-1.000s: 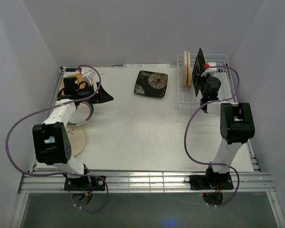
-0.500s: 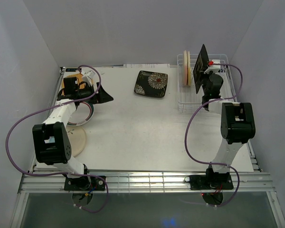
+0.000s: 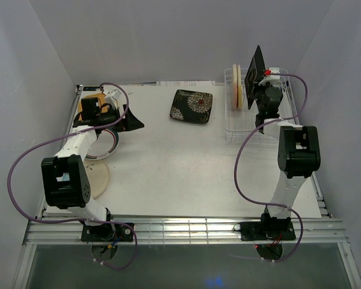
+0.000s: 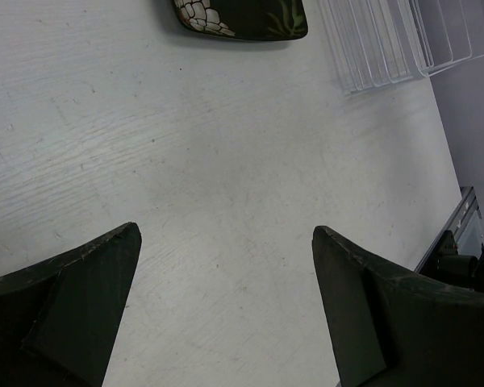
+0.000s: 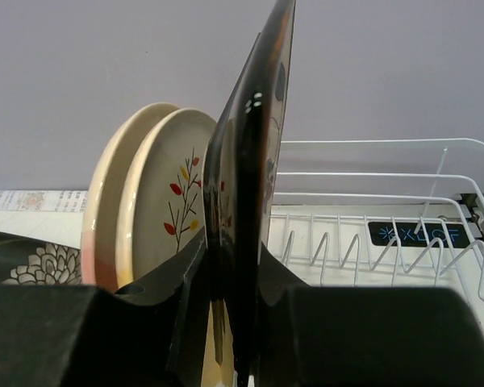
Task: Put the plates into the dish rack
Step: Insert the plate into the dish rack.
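Over rack [image 3: 236, 126], black plate [image 3: 254, 75] gripped edgewise

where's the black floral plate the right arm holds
Top view, far right: the black square floral plate stands on edge in the right tool at the white wire dish rack, beside two round cream plates.

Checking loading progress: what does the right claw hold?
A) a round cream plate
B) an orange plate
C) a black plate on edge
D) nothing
C: the right claw pinches the black plate upright on its edge, beside two round plates standing in the rack.
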Motion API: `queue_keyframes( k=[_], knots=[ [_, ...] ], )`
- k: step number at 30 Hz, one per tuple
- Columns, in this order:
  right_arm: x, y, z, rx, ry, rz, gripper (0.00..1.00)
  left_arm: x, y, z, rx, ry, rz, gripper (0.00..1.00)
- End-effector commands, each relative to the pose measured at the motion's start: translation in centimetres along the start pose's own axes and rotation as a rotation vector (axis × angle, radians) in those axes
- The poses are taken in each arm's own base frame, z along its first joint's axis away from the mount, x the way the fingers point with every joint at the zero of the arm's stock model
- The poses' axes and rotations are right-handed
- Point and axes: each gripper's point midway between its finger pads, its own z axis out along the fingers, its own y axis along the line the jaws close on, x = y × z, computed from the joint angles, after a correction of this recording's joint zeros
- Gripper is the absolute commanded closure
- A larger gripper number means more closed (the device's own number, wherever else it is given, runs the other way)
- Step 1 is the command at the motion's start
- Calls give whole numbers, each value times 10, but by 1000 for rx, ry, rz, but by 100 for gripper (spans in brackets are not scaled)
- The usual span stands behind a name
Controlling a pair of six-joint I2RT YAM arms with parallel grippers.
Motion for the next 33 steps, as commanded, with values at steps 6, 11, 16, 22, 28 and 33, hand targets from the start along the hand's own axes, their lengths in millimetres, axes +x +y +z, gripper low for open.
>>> queue_keyframes(
  k=[6,11,16,22,28,33],
  knots=[
    [-96,2,16,-20,-342,-11,92,-8,-13,-6,5,-23,54,2],
    [-74,-1,17,-16,-320,-16,92,-7,-13,-5,7,-20,54,2],
    [-54,-3,17,-10,-295,-37,92,-8,-15,-6,6,-23,62,2],
    [-32,-1,15,-38,-253,-91,92,-9,-15,-7,5,-26,66,2],
    [-10,-5,14,-24,-205,-128,92,-9,-16,-8,5,-27,69,2],
    [0,0,12,-31,-185,-133,88,-9,-18,-8,9,-27,72,2]
  ],
)
